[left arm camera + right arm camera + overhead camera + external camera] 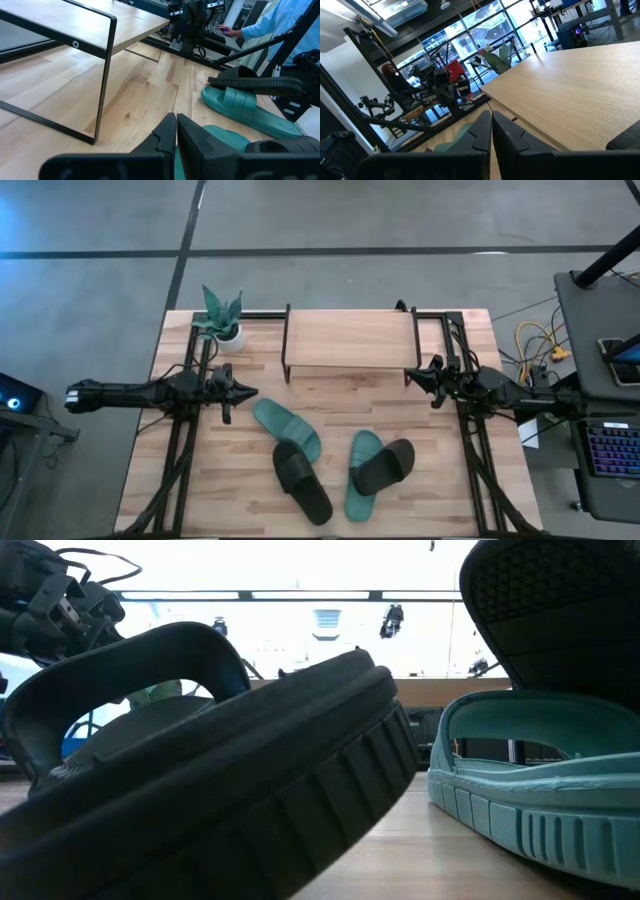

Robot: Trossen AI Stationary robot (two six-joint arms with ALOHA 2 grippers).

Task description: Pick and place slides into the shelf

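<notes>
The shelf stands at the table's far middle, its light top board bare. Several slides lie in front of it. One teal slide lies flat, and a black slide overlaps its near end. The other teal slide carries the second black slide across it, also seen in the left wrist view. My left gripper hovers shut just left of the first teal slide. My right gripper hovers shut by the shelf's right front leg.
A potted plant stands at the table's far left corner beside the shelf. In the low view a black slide and a teal slide fill the foreground. A person's light blue sleeve shows beyond the table's right side.
</notes>
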